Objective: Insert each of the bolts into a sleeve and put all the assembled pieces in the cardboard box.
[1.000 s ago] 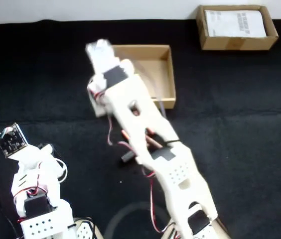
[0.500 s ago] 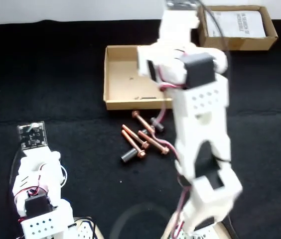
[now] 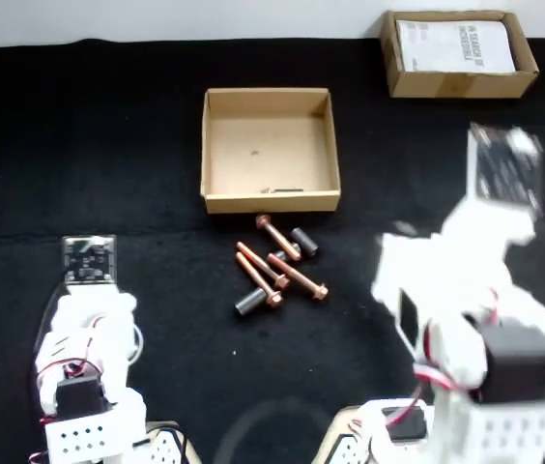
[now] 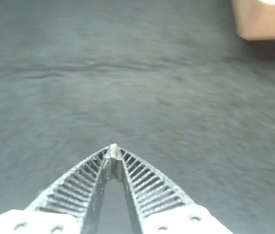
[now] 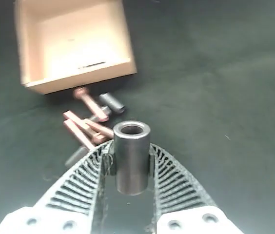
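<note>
Right wrist view: right claw (image 5: pixel 130 147) grips a dark sleeve (image 5: pixel 131 163) btwn its fingers, bore end toward the camera, above the black desk (image 5: pixel 215 73). High view: several copper bolts (image 3: pixel 274 269) lie in a loose pile on the desk just in front of the cardboard box (image 3: pixel 271 201). Three loose sleeves sit w/ them, one (image 3: pixel 303 242) nearer the box, one mid-pile and one (image 3: pixel 249 303) at the pile's far end. Left claw (image 4: pixel 113 152) is pinched fully together w/ nothing in it, over bare desk.
</note>
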{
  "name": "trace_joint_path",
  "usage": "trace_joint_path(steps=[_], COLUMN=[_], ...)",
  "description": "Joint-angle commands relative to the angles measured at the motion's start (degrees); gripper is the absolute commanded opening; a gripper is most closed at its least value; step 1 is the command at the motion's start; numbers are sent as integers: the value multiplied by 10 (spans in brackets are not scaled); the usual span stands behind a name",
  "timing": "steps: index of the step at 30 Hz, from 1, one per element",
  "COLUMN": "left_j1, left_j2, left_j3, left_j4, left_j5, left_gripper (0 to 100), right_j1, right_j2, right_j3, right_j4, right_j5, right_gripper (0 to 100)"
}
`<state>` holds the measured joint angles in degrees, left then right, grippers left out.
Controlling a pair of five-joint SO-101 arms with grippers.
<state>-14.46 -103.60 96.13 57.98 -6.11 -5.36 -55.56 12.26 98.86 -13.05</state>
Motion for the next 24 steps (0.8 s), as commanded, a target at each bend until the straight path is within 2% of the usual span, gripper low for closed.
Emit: trace_joint_path(steps=[1, 5, 10, 15, 19, 24], left_j1=[80, 124, 126, 138, 185, 290], left_j2=[-2, 29, 207, 469, 649, 822], left_j3=[-38, -74, -202, -411, -583, -784], left_j4=[49, 66, 66, 75, 120, 197], left_j5=[-3, -62, -69, -69, -78, -183], left_gripper=[10, 10, 10, 10, 13, 13], right_j1=[123, 262, 422, 520, 582, 660], right_j2=[-117, -216, -334, -453, -497, -488], right_j3=[150, 291, 455, 615, 691, 745], right_j4=[-55, -116, -237, -363, -418, -509], right_j5=[8, 55, 112, 155, 185, 211], right_gripper=[8, 8, 8, 8, 8, 8])
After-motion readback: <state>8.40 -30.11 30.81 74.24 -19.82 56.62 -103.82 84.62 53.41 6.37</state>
